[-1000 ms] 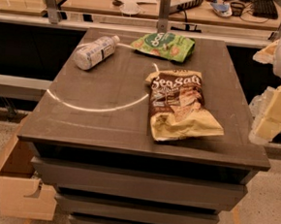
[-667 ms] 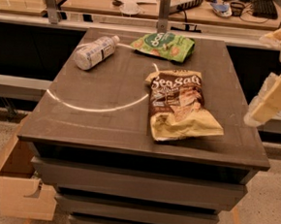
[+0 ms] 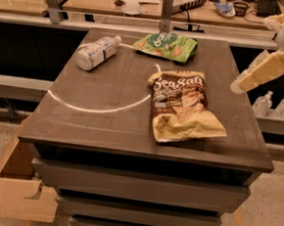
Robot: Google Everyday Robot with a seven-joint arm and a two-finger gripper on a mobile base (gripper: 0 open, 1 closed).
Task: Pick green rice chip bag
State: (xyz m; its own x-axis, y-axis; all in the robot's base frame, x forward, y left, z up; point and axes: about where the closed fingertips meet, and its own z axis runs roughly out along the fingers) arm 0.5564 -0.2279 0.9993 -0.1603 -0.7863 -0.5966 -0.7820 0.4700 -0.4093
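The end effector [image 3: 259,73] hangs in the air over the right edge of the surface [image 3: 106,129], holding nothing; it is wide open. The green rice chip bag [image 3: 167,45] lies flat near the back edge, toward the middle. In front of it lies the Sea Salt chip bag [image 3: 181,107], and a plastic bottle [image 3: 95,52] lies on its side near the back left corner.

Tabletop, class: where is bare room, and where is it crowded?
Bare: the front-left, between the bottle, the Sea Salt bag and the front edge. Crowded: the back, by the green rice chip bag. The pincer hovers at the right edge.
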